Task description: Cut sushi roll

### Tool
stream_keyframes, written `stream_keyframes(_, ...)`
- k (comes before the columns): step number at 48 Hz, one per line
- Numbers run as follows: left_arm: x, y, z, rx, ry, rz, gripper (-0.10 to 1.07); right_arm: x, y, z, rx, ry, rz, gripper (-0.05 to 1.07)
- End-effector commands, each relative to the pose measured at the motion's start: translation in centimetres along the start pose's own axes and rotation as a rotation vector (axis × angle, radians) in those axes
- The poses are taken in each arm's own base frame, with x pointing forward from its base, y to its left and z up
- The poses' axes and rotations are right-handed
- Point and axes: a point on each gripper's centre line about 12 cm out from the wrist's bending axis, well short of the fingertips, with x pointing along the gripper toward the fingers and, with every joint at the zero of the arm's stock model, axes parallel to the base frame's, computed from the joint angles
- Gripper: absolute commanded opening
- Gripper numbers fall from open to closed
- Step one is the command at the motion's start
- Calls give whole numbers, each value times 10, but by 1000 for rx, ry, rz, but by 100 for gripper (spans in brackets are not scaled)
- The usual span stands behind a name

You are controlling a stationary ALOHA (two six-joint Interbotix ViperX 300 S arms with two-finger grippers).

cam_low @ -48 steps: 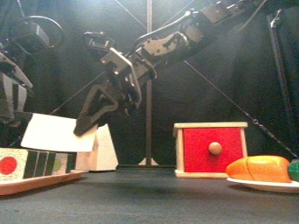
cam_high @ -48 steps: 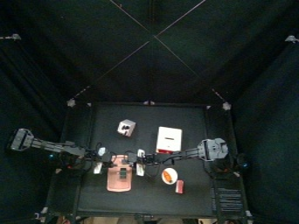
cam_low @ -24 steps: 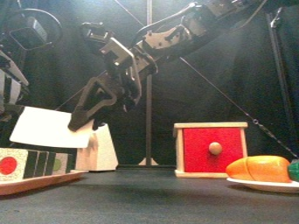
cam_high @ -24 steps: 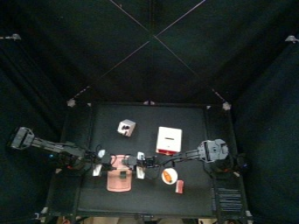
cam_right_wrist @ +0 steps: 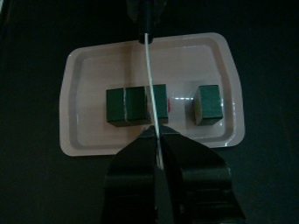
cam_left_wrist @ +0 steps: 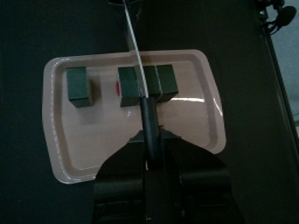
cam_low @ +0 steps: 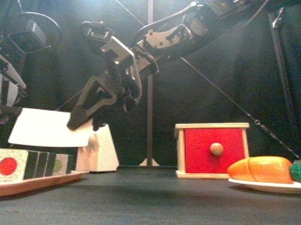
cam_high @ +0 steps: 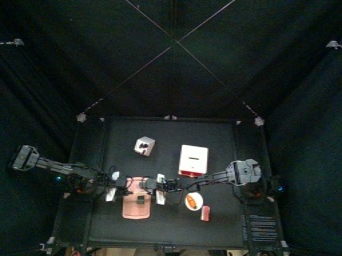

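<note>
Both pairs of jaws clenched on the white flat-bladed knife [cam_low: 47,129]; cutting stroke not yet begun.
The right gripper [cam_right_wrist: 158,131] is closed on one end of the blade; the left gripper [cam_left_wrist: 146,133] appears clamped on the dark handle at the other. The blade is held edge-down above the dark green, red-centred sushi roll [cam_left_wrist: 146,83] lying on the pale pink plastic tray [cam_left_wrist: 70,149], apart from it. One cut piece [cam_left_wrist: 79,85] is seen set off to the side. Next, a straight descent through the roll's middle is judged to be called for, with both arms kept level.
</note>
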Motion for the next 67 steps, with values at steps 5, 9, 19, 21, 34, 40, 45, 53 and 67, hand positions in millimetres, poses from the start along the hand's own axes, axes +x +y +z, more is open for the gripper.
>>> stream_keyframes(5,1,-2,6,8,-16,-4,38,-17,-2,28,6,-79,1,24)
stream_keyframes(9,2,-2,5,6,-12,-4,38,-16,-2,26,5,-73,1,24)
stream_keyframes(19,2,-2,3,2,-6,-4,38,-14,1,23,0,-64,5,24)
stream_keyframes(21,2,-2,3,-1,-5,-7,38,-14,2,23,1,-63,6,24)
stream_keyframes(34,3,-2,1,-8,-1,-7,38,-11,3,20,1,-55,7,24)
stream_keyframes(40,3,-2,-1,-9,5,-6,38,-10,3,18,-1,-50,7,24)
stream_keyframes(45,4,-1,-2,-9,7,-4,37,-8,3,18,1,-49,7,24)
stream_keyframes(53,4,-1,-3,-10,7,-4,37,-7,3,16,1,-44,7,24)
stream_keyframes(67,8,0,-5,-12,25,1,38,-5,3,14,1,-38,6,24)
